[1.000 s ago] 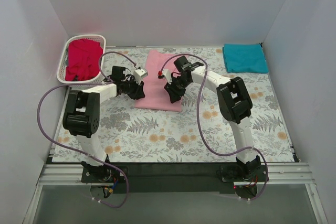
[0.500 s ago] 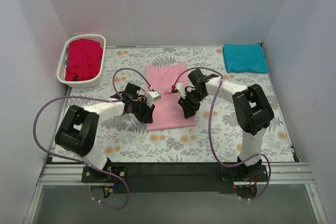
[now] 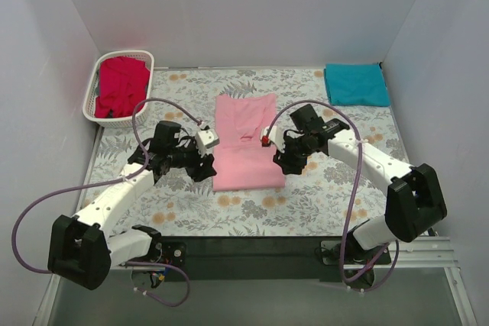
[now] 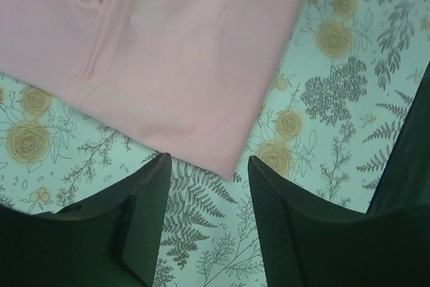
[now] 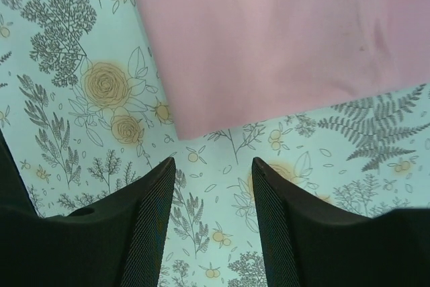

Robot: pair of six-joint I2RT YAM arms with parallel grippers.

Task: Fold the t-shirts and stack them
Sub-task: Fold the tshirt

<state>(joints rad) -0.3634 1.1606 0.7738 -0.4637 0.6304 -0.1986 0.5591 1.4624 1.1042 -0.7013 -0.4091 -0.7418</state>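
The light pink t-shirt (image 3: 244, 141) lies flat on the floral table in the middle, folded into a long strip. My left gripper (image 3: 205, 167) is open and empty beside its near left corner; that corner shows in the left wrist view (image 4: 232, 166) just beyond the fingers. My right gripper (image 3: 281, 164) is open and empty beside the near right corner, seen in the right wrist view (image 5: 181, 129). The teal t-shirt (image 3: 355, 84) lies folded at the back right. The red t-shirt (image 3: 121, 85) is bunched in the basket.
A white lattice basket (image 3: 92, 109) stands at the back left. White walls close in the floral table (image 3: 252, 211) on three sides. Purple cables loop off both arms.
Both grippers pulled toward the near edge, drawing the pink shirt's near end with them, then let go. They now sit open at its near corners.
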